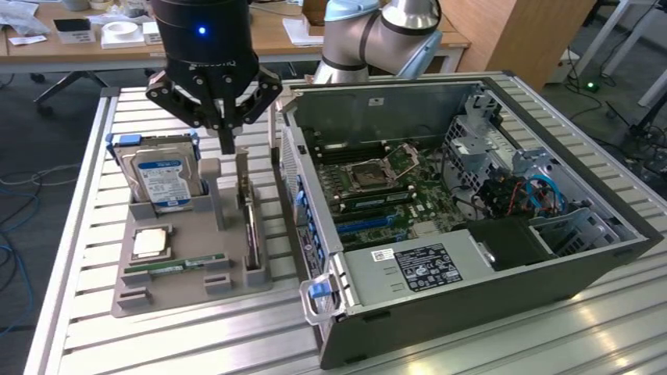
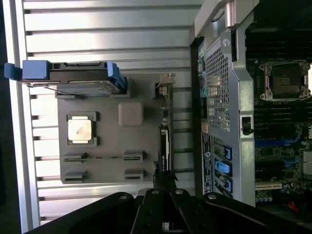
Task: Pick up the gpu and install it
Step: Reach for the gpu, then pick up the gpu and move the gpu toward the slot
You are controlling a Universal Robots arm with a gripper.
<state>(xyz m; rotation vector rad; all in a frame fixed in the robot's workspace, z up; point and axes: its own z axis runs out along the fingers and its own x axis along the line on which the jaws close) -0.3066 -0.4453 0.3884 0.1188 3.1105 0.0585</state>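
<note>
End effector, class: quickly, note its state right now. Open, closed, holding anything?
End effector: closed, over one end of the gpu, which stands on edge in the gray holder; it is holding nothing.

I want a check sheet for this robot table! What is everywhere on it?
Surface: slatted metal table with a grey parts tray on it.
Job's things: gpu on edge in the tray, beside the open computer case; not installed.
Clutter: hard drive, processor chip, RAM stick, all in the tray.
Grippers: gripper shut, close to one end of the gpu, no grip seen.
Cables: blue cables inside the case; loose cables on the floor.
Surroundings: wooden desk with a tape roll.
</note>
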